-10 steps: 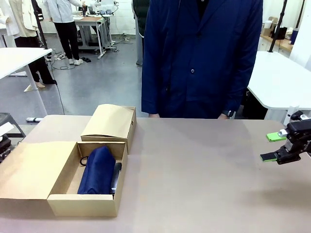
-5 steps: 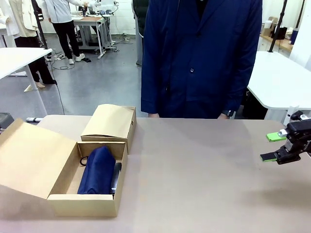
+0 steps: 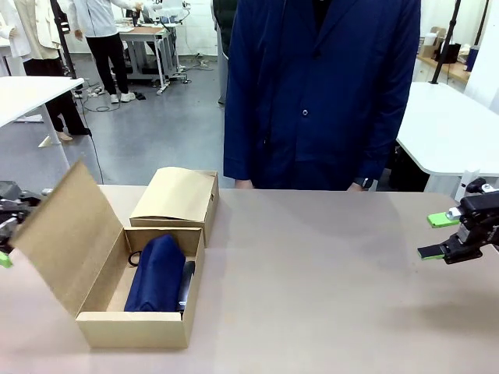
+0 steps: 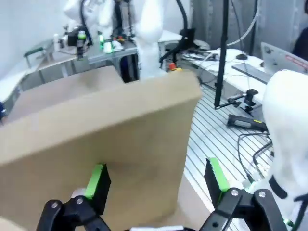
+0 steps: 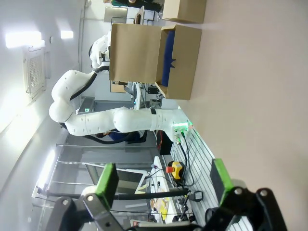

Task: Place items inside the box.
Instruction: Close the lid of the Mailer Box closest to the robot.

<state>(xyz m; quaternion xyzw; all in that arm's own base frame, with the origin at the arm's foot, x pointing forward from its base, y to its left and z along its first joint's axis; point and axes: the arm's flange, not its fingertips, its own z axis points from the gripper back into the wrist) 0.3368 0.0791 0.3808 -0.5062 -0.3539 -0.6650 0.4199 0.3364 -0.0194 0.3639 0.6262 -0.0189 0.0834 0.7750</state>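
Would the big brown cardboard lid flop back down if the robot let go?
Probably. The brown cardboard lid stands tilted, hinged only along the open cardboard box's edge, so it might fall either way. It looks thin and light, so the left gripper should push it easily.

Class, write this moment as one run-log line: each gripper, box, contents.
left gripper: open, against raised lid | right gripper: open, empty | box: half open | inside: navy pouch
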